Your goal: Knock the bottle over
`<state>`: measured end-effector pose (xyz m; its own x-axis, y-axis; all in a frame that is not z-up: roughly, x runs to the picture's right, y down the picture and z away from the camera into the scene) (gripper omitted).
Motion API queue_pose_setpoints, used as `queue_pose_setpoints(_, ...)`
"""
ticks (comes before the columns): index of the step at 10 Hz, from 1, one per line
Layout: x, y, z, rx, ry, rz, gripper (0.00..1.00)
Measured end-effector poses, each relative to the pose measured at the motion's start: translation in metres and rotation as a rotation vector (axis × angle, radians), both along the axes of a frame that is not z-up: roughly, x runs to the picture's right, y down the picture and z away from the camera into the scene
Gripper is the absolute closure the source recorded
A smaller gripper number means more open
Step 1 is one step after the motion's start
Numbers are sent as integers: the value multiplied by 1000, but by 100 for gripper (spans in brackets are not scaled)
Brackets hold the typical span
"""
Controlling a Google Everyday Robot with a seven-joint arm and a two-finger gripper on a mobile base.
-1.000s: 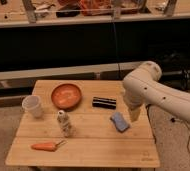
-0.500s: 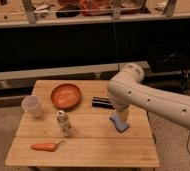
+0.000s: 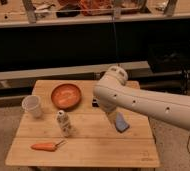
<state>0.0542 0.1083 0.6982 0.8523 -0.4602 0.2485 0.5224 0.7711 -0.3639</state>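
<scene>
saw the bottle (image 3: 63, 123) standing upright on the wooden table (image 3: 88, 152), left of the middle, with its white cap on top. found it in the same spot as a second ago, not knocked over yet. saw the white cup (image 3: 32, 105) farther left, by the left edge, and the orange bowl (image 3: 66, 95) on the far side, a little to the right. saw the carrot (image 3: 44, 146) lying flat by the near edge, just in front of the bottle. found none of these moved since before.

noticed the big change in the white arm (image 3: 153, 102). a second ago, saw its bent part over the right side of the table; now found it swung left, over the far middle, covering most of a dark flat thing (image 3: 94, 103) and leaving only the left end peeking out. saw that dark thing whole before.

found the gripper (image 3: 110, 116) hanging low under the bent part of the arm, close above the table top, near the middle. saw it just left of the blue sponge (image 3: 121, 123), maybe touching it; could not tell for sure. found its fingers spread wide apart, holding nothing. saw it to the right of the bottle, closer than before, with bare wood in between and no touch. found the blue sponge lying in its old place, right of the middle.

saw a long shelf (image 3: 88, 22) with clutter running across the far side, past the table, same as before.
</scene>
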Motion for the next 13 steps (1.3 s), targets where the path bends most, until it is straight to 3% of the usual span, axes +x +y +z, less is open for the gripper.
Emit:
queue_pose_setpoints(2,-14,0,9,2,-22,-20,20)
queue_pose_setpoints(13,-33,8,29,6,-91,-90,20)
